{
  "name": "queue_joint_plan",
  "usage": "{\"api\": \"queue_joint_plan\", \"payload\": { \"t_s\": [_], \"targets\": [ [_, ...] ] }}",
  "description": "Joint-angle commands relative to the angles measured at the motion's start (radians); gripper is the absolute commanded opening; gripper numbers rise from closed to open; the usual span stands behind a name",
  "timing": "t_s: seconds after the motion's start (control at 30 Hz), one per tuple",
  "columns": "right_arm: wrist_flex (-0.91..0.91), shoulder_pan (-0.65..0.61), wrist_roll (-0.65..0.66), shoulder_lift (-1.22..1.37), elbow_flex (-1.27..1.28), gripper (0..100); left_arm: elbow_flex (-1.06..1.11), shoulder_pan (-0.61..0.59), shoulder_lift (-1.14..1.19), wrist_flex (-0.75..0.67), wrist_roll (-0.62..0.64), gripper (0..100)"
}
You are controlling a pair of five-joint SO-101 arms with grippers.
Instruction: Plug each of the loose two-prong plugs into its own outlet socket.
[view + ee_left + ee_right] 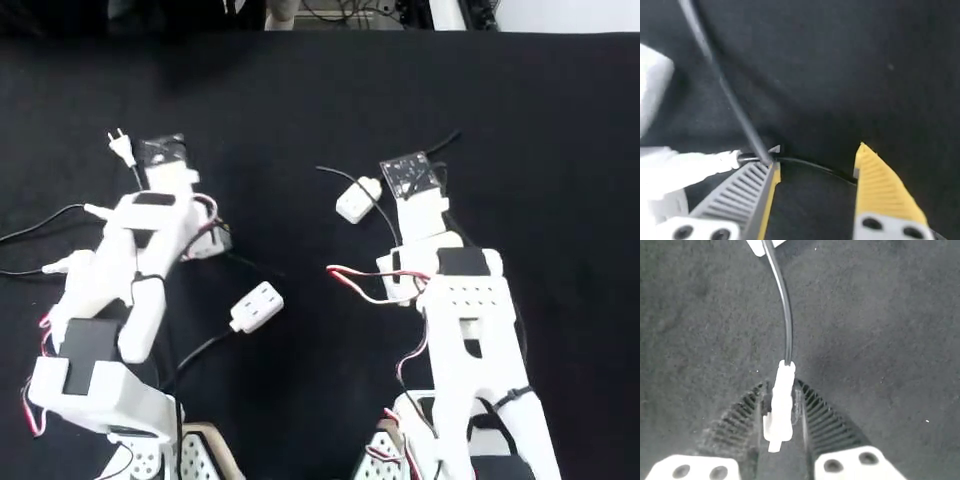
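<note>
while the right arm reaches straight forward over the black table (560, 120), the right gripper (780, 386) is clenched on a white plug (778, 412), with a socket (358, 198) just beside it. left arm leans forward-left. left gripper (817, 155) is spread, holding nothing. second plug (120, 146) lies just past it. second socket (257, 306) sits between the arms.
</note>
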Motion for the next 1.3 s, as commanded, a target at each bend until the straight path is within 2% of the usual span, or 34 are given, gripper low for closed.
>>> {"api": "queue_joint_plan", "payload": {
  "t_s": [0.0, 0.33, 0.4, 0.53, 0.63, 0.8, 1.03, 1.17, 1.27],
  "targets": [
    [-0.012, 0.018, -0.002, 0.005, -0.054, 1.2, -0.068, -0.025, -0.034, 0.003, 0.077, 23],
    [-0.009, 0.017, -0.005, 0.007, -0.053, 1.2, -0.229, -0.03, -0.018, 0.006, 0.311, 24],
    [-0.009, -0.006, -0.008, 0.005, -0.051, 1.2, -0.24, -0.031, -0.021, 0.009, 0.33, 26],
    [-0.015, -0.083, -0.009, 0.001, -0.025, 1.2, -0.249, -0.03, -0.021, 0.044, 0.331, 37],
    [-0.029, -0.115, -0.011, 0.001, -0.021, 1.2, -0.308, -0.028, -0.021, 0.13, 0.331, 38],
    [-0.066, -0.135, -0.046, 0.001, -0.022, 1.2, -0.453, -0.013, -0.023, 0.324, 0.292, 41],
    [-0.074, -0.172, -0.083, -0.015, -0.025, 1.2, -0.495, -0.039, -0.023, 0.451, 0.196, 41],
    [-0.126, -0.189, -0.103, -0.137, 0.045, 1.2, -0.489, -0.107, -0.057, 0.508, 0.124, 41],
    [-0.17, -0.27, -0.103, -0.303, 0.162, 1.2, -0.473, -0.17, -0.126, 0.568, 0.037, 41]
  ]
}}
